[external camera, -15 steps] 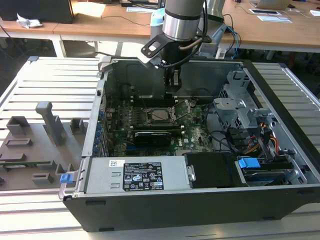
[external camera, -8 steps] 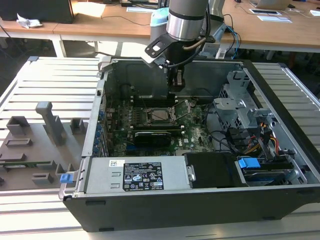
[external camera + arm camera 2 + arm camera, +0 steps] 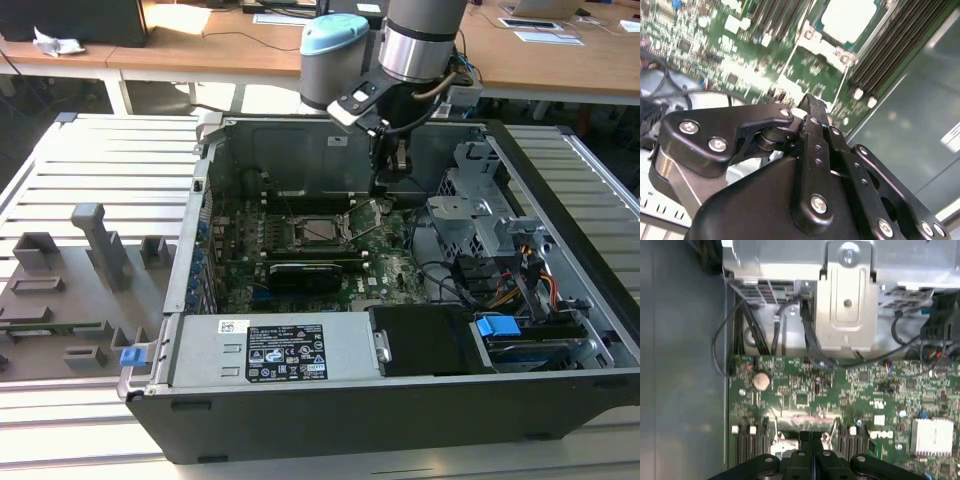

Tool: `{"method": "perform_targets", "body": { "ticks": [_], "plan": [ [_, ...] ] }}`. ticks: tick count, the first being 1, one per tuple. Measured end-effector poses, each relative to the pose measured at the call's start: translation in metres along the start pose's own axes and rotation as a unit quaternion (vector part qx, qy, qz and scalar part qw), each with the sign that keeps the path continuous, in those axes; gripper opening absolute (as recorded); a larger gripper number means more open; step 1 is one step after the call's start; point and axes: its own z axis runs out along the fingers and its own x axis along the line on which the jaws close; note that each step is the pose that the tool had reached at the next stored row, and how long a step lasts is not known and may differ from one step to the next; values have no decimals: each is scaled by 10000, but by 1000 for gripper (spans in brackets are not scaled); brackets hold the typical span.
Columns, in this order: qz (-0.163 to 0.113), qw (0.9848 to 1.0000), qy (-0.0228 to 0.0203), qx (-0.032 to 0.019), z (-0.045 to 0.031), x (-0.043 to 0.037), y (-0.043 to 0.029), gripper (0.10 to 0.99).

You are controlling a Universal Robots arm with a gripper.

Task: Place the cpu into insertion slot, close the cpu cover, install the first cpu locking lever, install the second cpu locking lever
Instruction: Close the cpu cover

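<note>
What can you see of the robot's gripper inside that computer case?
The gripper is black and looks like metal. Its fingers are linked bars pinned with silver screws. It hangs from the arm, pointing down into the open computer case, over the green motherboard, just to the exterior view's right of the insertion slot. The jaws are shut together with nothing visible between them. Whether the tips touch the board cannot be told.
</note>
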Motion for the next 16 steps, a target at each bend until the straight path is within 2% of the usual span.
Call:
{"method": "perform_targets", "body": {
  "ticks": [1,3,8,12,16],
  "plan": [
    [-1,10000,0,0,-2,6,56,106],
    [-1,10000,0,0,-2,6,66,106],
    [-2,10000,-1,10,-7,64,231,106],
    [-2,10000,-3,26,-7,109,400,106],
    [-4,10000,-6,33,27,113,475,106]
  ]
}}
